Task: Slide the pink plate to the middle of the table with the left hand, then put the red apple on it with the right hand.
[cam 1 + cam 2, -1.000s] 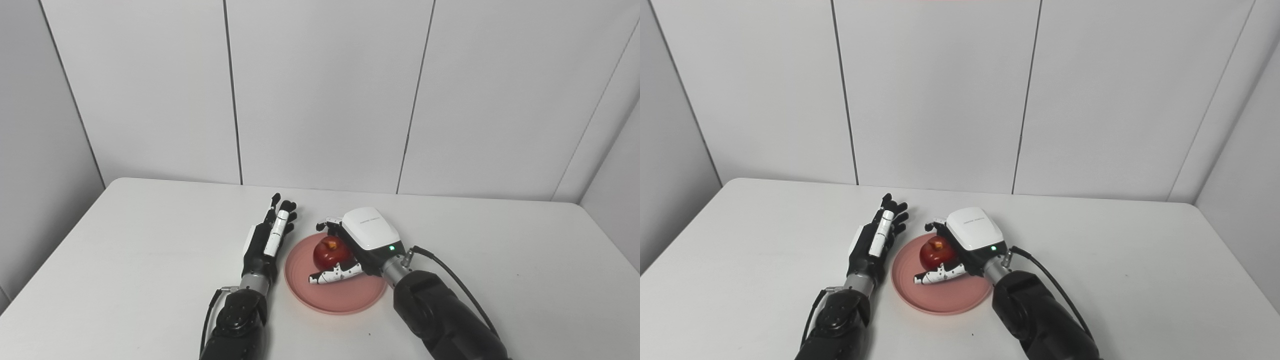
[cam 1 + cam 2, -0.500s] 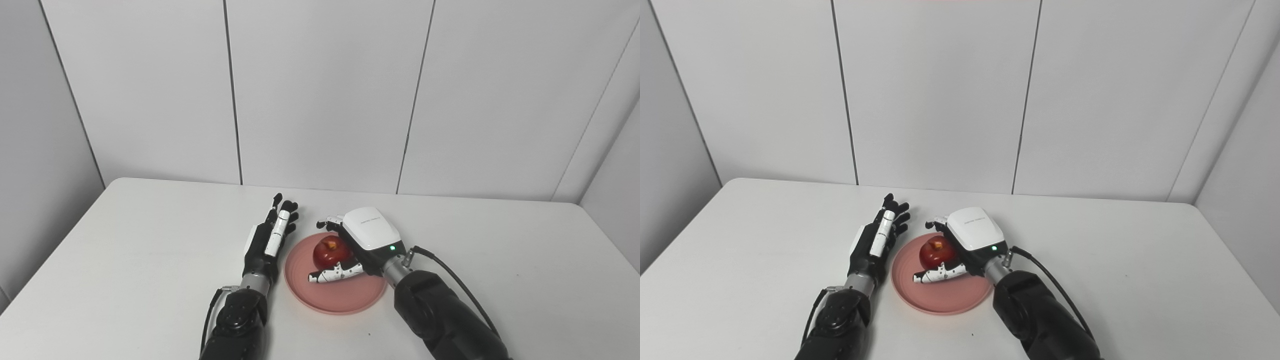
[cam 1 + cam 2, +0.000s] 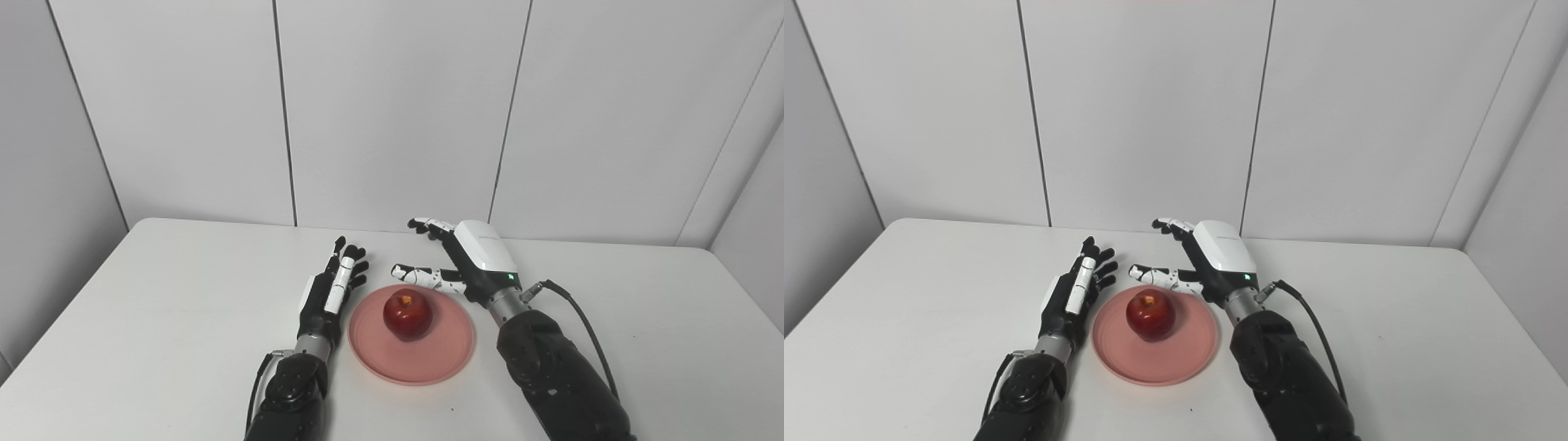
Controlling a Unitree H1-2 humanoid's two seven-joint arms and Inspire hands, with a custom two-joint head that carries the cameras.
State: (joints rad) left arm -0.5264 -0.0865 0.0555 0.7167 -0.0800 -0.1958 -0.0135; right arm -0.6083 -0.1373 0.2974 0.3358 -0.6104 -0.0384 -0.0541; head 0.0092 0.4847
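Red apple (image 3: 408,315) sits on pink plate (image 3: 441,361); right hand (image 3: 474,263) and left hand (image 3: 331,291) spread, empty

Red apple (image 3: 408,315), pink plate (image 3: 444,355), white table (image 3: 153,318).

Paired head cameras (overlapping) above table (image 3: 153,294)

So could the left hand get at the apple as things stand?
Probably yes. The left hand lies open just left of the plate, nothing stands between it and the apple, and the right hand is open to the right of it.
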